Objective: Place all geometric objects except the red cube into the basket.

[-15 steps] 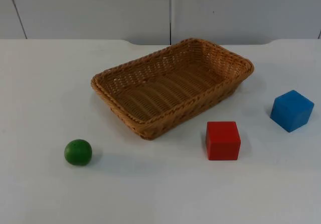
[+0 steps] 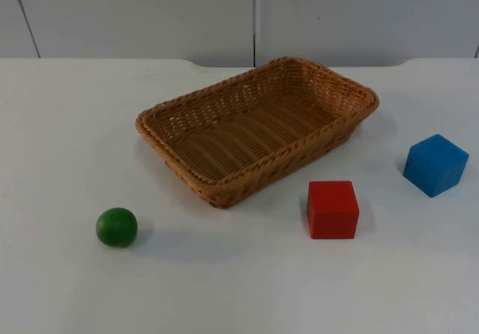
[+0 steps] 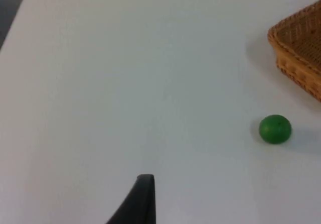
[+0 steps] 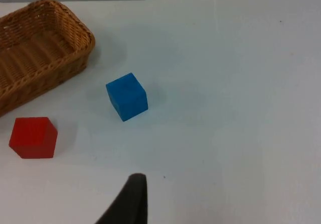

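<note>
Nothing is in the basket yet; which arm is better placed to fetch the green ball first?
Left, probably. The green ball lies on the table's left side, before the left gripper's fingertip; the right wrist view faces the blue cube instead.

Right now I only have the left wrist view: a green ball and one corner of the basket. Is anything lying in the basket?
Observer: No. In the top view the basket holds nothing.
Operator: What else besides the ball has to go in?
Observer: One blue cube. It stands on the table to the right of the basket, apart from it, ahead of the right gripper.
Operator: And where is the red cube I must leave alone?
Observer: The red cube sits on the table in front of the basket's right end, touching neither the basket nor the blue cube.
</note>
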Robot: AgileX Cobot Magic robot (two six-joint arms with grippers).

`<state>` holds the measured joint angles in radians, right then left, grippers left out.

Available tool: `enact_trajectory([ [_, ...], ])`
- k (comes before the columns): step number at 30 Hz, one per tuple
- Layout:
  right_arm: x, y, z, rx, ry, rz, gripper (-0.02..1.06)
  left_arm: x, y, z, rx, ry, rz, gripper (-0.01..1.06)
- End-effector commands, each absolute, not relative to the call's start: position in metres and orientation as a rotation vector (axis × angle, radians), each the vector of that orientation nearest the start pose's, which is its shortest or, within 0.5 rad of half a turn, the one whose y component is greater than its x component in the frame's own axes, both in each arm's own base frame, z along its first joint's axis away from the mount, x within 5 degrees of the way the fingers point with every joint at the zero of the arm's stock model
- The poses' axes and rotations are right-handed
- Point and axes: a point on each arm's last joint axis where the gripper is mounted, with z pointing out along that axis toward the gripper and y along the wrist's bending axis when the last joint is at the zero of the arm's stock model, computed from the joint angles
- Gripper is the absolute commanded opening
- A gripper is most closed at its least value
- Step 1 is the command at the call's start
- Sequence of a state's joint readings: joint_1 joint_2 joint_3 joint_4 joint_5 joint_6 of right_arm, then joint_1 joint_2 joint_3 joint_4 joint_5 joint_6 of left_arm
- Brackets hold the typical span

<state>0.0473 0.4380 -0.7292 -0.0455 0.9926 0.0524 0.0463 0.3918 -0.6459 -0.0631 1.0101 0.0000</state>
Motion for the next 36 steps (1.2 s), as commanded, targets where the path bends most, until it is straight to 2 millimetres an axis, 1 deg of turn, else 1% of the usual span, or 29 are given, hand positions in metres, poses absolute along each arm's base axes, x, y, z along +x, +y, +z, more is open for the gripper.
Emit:
enact_trajectory([
  [1, 0.081, 0.0, 0.339, 0.001, 2.212, 0.001, 1.05, 0.072, -0.004, 0.316, -0.074, 2.264, -0.094, 1.05],
  [2, 0.09, 0.001, 0.337, 0.0, 2.236, 0.0, 1.05, 0.081, -0.003, 0.314, -0.079, 2.289, -0.098, 1.05],
  [3, 0.09, 0.001, 0.337, 0.0, 2.236, 0.0, 1.05, 0.081, -0.003, 0.314, -0.079, 2.289, -0.098, 1.05],
  [6, 0.115, 0.002, 0.328, -0.003, 2.31, -0.003, 1.05, 0.102, -0.003, 0.306, -0.091, 2.364, -0.106, 1.05],
  [8, 0.128, 0.003, 0.321, -0.005, 2.36, -0.006, 1.05, 0.114, -0.002, 0.3, -0.097, 2.411, -0.107, 1.05],
  [9, 0.128, 0.003, 0.321, -0.005, 2.36, -0.006, 1.05, 0.114, -0.002, 0.3, -0.097, 2.411, -0.107, 1.05],
  [12, 0.145, 0.003, 0.311, -0.008, 2.426, -0.009, 1.05, 0.126, -0.001, 0.293, -0.092, 2.473, -0.097, 1.05],
  [15, 0.158, 0.004, 0.302, -0.01, 2.472, -0.01, 1.05, 0.133, 0.0, 0.287, -0.077, 2.514, -0.088, 1.05],
  [16, 0.158, 0.004, 0.302, -0.01, 2.472, -0.01, 1.05, 0.133, 0.0, 0.287, -0.077, 2.514, -0.088, 1.05],
  [21, 0.171, 0.005, 0.294, -0.013, 2.491, -0.011, 1.05, 0.139, 0.0, 0.283, -0.08, 2.537, -0.088, 1.05],
  [28, 0.173, 0.005, 0.293, -0.013, 2.495, -0.011, 1.05, 0.147, 0.0, 0.277, -0.048, 2.578, -0.079, 1.05],
  [33, 0.173, 0.005, 0.293, -0.013, 2.495, -0.011, 1.05, 0.169, -0.001, 0.256, -0.005, 2.695, -0.108, 1.05],
  [34, 0.173, 0.005, 0.293, -0.013, 2.495, -0.011, 1.05, 0.169, -0.001, 0.256, -0.005, 2.695, -0.108, 1.05],
  [36, 0.173, 0.005, 0.293, -0.013, 2.495, -0.011, 1.05, 0.179, -0.006, 0.246, 0.025, 2.729, -0.132, 1.05],
])
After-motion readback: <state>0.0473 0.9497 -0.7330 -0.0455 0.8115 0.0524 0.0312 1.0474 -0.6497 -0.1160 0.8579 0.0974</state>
